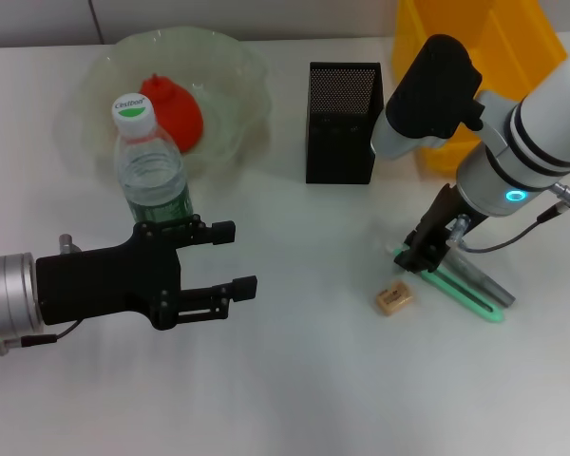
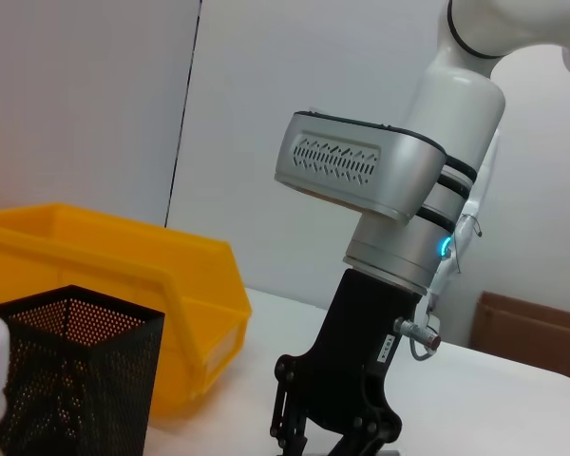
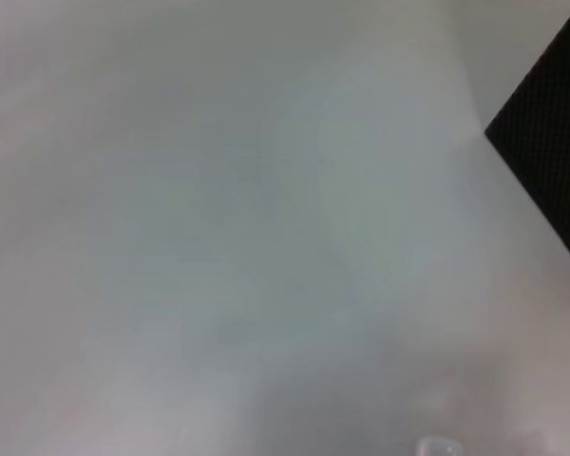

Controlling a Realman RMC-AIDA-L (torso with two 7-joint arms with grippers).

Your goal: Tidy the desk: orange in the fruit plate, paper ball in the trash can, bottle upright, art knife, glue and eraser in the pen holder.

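Right tool (image 1: 420, 249) is lowered onto one end of the green-and-grey art knife (image 1: 467, 287) on the counter (image 1: 294, 380), seemingly clamped on it, the eraser (image 1: 394, 298) just beside, while the left tool (image 1: 230, 258) hangs released near the upright bottle (image 1: 150, 166), orange (image 1: 173, 111) in the fruit plate (image 1: 230, 66)

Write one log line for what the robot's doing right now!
bottle upright | orange in fruit plate | right gripper down at green art knife | eraser on desk | left gripper open
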